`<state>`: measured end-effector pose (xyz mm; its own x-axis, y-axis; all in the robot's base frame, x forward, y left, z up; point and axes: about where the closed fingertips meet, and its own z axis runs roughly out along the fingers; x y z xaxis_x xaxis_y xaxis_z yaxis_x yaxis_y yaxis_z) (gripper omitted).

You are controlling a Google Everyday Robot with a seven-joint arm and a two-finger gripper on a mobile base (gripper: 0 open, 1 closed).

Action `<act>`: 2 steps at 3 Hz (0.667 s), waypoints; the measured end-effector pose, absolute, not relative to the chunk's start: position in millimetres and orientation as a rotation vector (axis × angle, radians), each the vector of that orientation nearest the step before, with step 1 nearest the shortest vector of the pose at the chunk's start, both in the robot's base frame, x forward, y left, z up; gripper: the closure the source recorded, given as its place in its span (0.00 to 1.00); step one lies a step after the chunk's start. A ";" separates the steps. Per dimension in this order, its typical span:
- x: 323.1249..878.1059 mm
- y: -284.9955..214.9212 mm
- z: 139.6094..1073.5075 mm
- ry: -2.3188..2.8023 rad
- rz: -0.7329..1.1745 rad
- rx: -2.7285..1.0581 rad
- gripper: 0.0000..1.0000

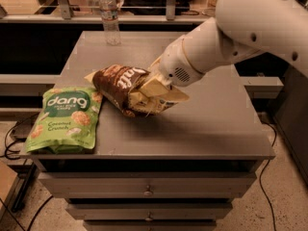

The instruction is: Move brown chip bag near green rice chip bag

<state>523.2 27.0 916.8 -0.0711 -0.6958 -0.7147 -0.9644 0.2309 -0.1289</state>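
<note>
The brown chip bag (118, 83), dark brown with pale yellow ends and white script, is between my gripper's fingers just above the grey cabinet top (216, 124), tilted with its left end toward the green bag. The gripper is opening at the bag's right end. The green rice chip bag (65, 118), a bright green pouch with white "dang" lettering, lies flat at the front left corner of the top. The brown bag's left end is close to the green bag's upper right corner, nearly touching it.
A clear water bottle (110, 18) stands upright at the back left of the cabinet top. The cabinet has drawers (147, 191) below its front edge. Cables lie on the floor at the left. A dark shelf with a bag runs behind.
</note>
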 end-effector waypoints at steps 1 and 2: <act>523.0 29.0 916.7 1.831 0.509 -1.529 0.13; 521.9 30.5 917.5 1.829 0.508 -1.532 0.00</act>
